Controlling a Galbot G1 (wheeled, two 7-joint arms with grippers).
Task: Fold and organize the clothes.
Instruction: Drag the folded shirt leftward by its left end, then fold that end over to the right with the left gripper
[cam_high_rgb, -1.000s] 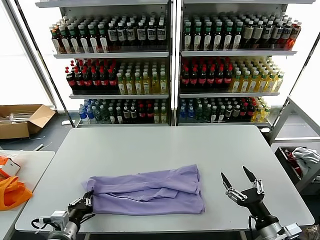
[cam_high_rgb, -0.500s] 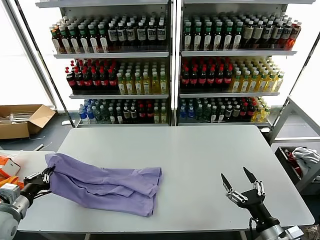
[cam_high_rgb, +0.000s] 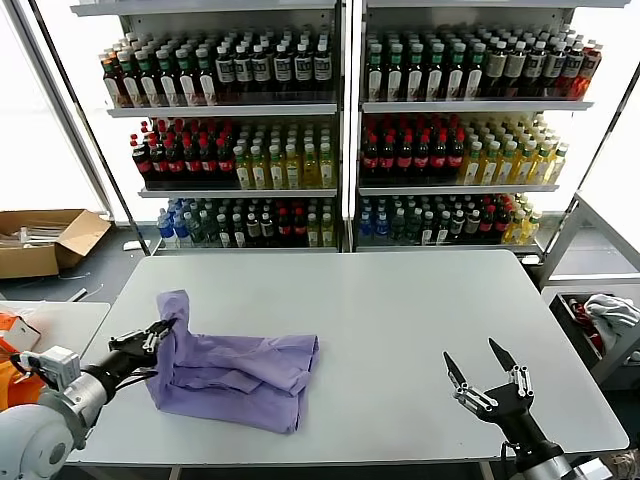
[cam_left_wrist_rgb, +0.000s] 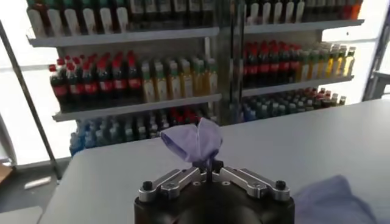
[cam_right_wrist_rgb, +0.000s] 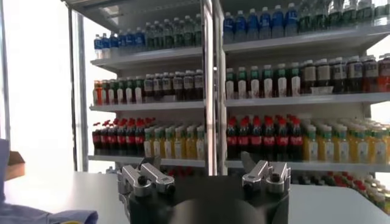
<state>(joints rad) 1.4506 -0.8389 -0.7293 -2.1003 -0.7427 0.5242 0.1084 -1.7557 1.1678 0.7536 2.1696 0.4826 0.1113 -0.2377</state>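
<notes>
- The left claw (cam_high_rgb: 158, 331) hangs over the bench's (cam_high_rgb: 400, 300) left edge, pressed together on 1 lifted corner of the lavender T-shirt (cam_high_rgb: 235, 370).
- The T-shirt lies half-folded on the bench's left part, its long axis running left to right, its bulk trailing right from that pinch.
- The right claw (cam_high_rgb: 483, 372) waits spread wide at the near right, well apart, so the left arm is nearer.

No legible text, brand, number or sign. Labels on shelf bottles (cam_high_rgb: 250, 165) too small to read. Cardboard box (cam_high_rgb: 45, 240) at 9 o'clock: no readable marking.
</notes>
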